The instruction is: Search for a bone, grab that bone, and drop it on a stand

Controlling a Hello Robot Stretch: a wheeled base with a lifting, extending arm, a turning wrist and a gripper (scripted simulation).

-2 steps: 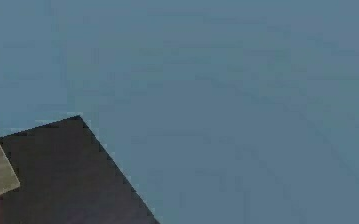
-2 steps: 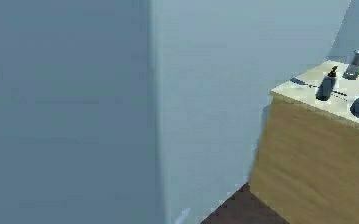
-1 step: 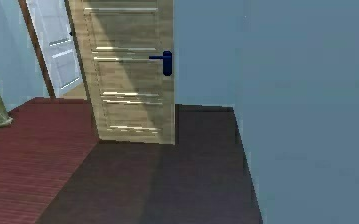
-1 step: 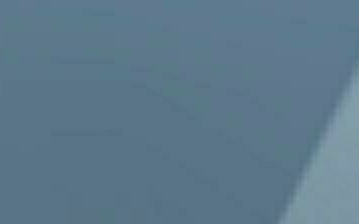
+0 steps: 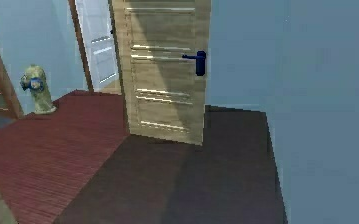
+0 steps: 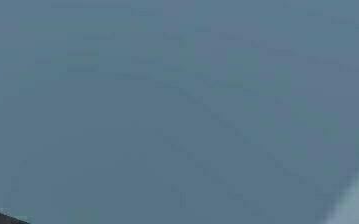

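Ahead of me a wooden door (image 5: 167, 70) stands ajar, its dark handle (image 5: 196, 63) near its right edge. Behind it, to the left, is a white door (image 5: 99, 40). A pale fire hydrant (image 5: 37, 90) sits on the red plank floor (image 5: 57, 150) near the forward view's left edge, well apart from the wooden door. Darker floor (image 5: 207, 170) runs along the blue-grey wall (image 5: 307, 80). To the arm side I'm facing plain blue-grey wall (image 6: 177, 100). I cannot tell the gripper's state, nor where the bone is.
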